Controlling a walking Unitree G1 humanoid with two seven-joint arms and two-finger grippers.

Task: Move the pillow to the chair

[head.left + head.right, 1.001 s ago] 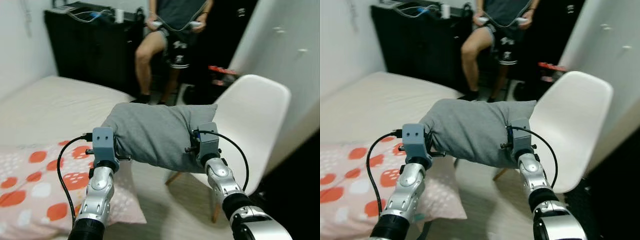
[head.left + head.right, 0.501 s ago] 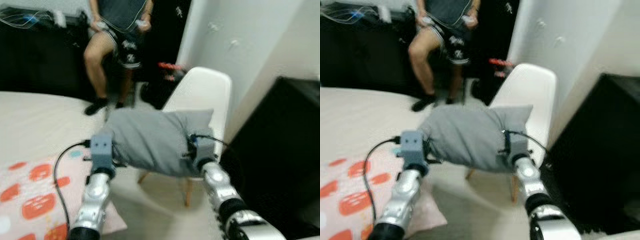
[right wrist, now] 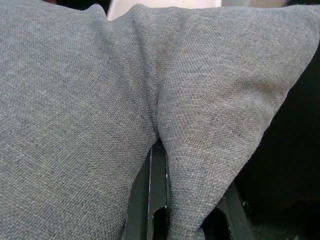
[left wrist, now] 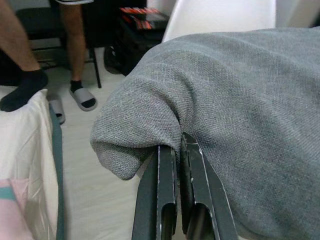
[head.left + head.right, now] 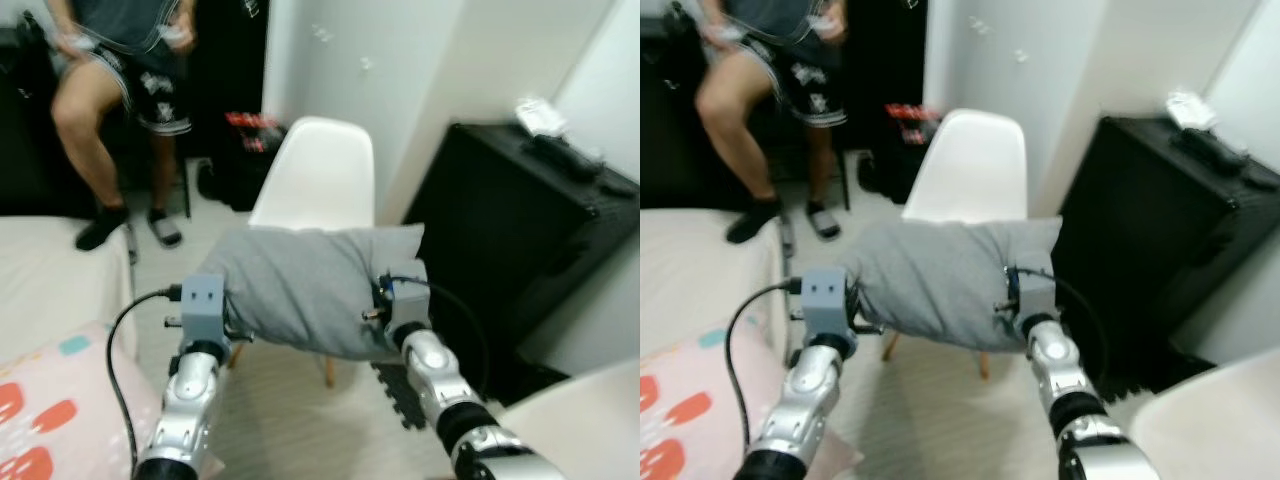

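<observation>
I hold a grey pillow (image 5: 305,290) in the air between both arms, straight in front of me. My left gripper (image 4: 179,145) is shut on the pillow's left edge, its black fingers (image 4: 165,190) pinching the fabric. At the other end, my right gripper (image 3: 160,147) is shut on a fold of the pillow (image 3: 100,100). A white shell chair (image 5: 320,175) with wooden legs stands just behind the pillow, its seat mostly hidden by it.
A person (image 5: 120,60) sits at the back left holding controllers. A bed (image 5: 50,270) with a red-spotted pillow (image 5: 40,420) lies at my left. At the right stands a black cabinet (image 5: 510,220), with a white surface (image 5: 580,420) at the lower right.
The view has swung right: the bed slid off to the left, the chair now sits centred behind the pillow, and the black cabinet has come into view. Both grippers keep their hold.
</observation>
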